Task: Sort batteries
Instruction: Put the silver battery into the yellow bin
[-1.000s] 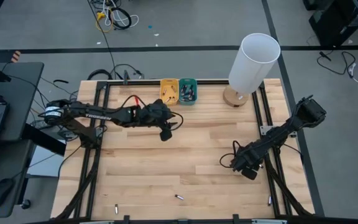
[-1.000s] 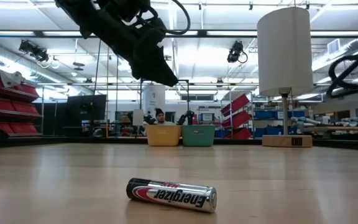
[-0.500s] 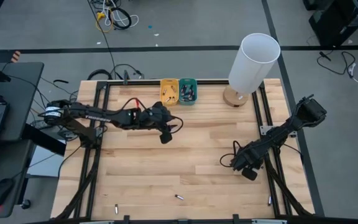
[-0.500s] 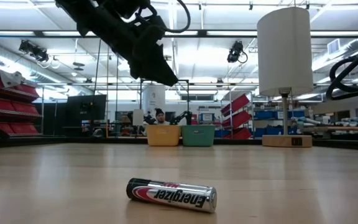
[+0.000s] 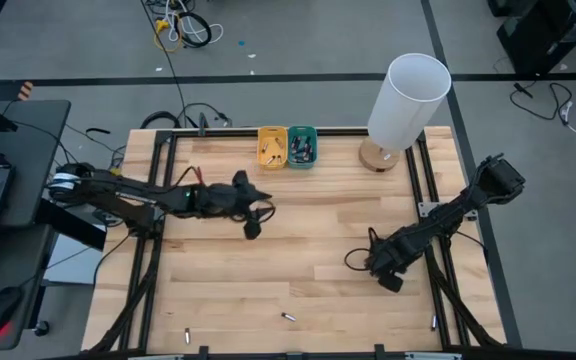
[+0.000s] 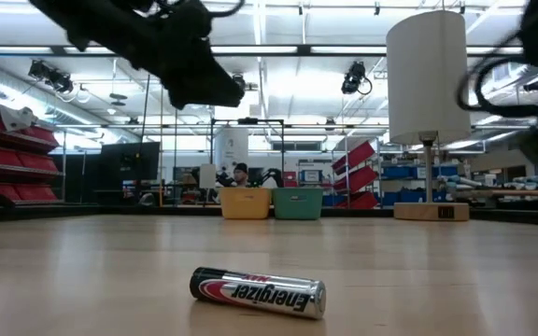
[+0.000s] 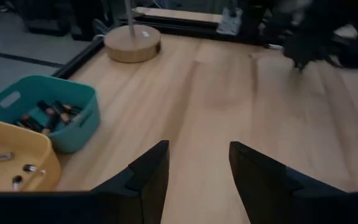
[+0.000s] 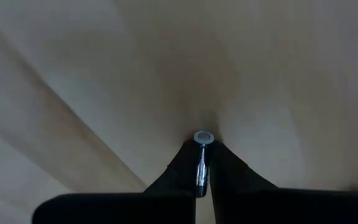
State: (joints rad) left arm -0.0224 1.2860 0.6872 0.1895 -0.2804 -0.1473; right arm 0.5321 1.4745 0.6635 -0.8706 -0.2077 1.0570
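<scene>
**Battery pinched in my right gripper, left gripper part open and empty**

My right gripper [image 5: 389,282] sits low over the right half of the table [image 5: 298,250], and its two fingers are closed tight on a small silvery battery [image 8: 202,158]. In my right wrist view the battery stands between the fingertips [image 8: 182,168] with its round metal end facing the camera; I cannot tell whether the other end touches the surface.

My left gripper [image 5: 252,229] hangs above the left-centre of the table, fingers part open with nothing between them. Through my left wrist view I see bare wood between the fingers [image 7: 149,174].

Loose batteries lie along the near edge of the table: one [image 5: 288,317] near the middle, one [image 5: 187,336] toward the left, one [image 5: 434,322] at the right frame. The low view shows the middle one on its side, black and silver with a red band [image 6: 258,291].

At the far edge stand a yellow tray [image 5: 272,146] and a teal tray [image 5: 302,146], touching side by side, each with batteries inside. Right of them is a lamp [image 5: 406,100] with a white shade on a round wooden base.

The table is pale wooden planks in a black frame. Beyond it the room has bright ceiling lights, red shelving and a person [image 6: 240,174] behind the trays.
</scene>
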